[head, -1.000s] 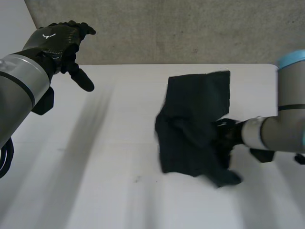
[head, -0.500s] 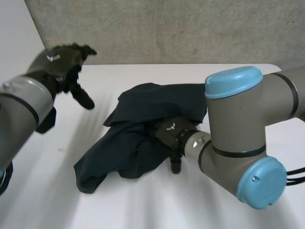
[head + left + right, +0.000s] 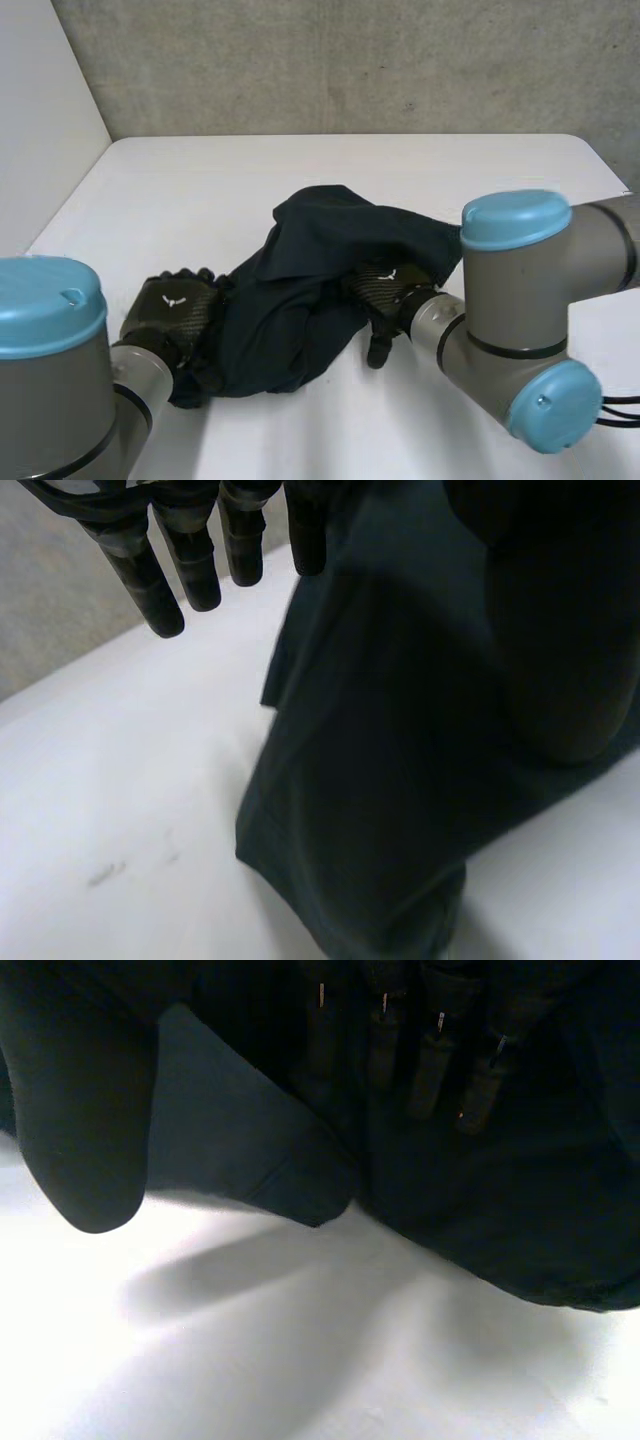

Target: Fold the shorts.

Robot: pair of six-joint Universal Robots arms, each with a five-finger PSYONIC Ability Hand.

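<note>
Dark shorts (image 3: 320, 260) bunched midway on the white bench (image 3: 200, 180), left hand (image 3: 170, 312) at their left edge, fingers (image 3: 190, 560) straight and spread (tips past the cloth rim), right hand (image 3: 388, 288) on the cloth middle, fingers (image 3: 430, 1070) straight against fabric, thumb (image 3: 80, 1140) clear over bare bench.

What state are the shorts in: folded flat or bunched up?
Bunched. The shorts lie as a rumpled, humped heap on the table, between the left hand and the right hand.
</note>
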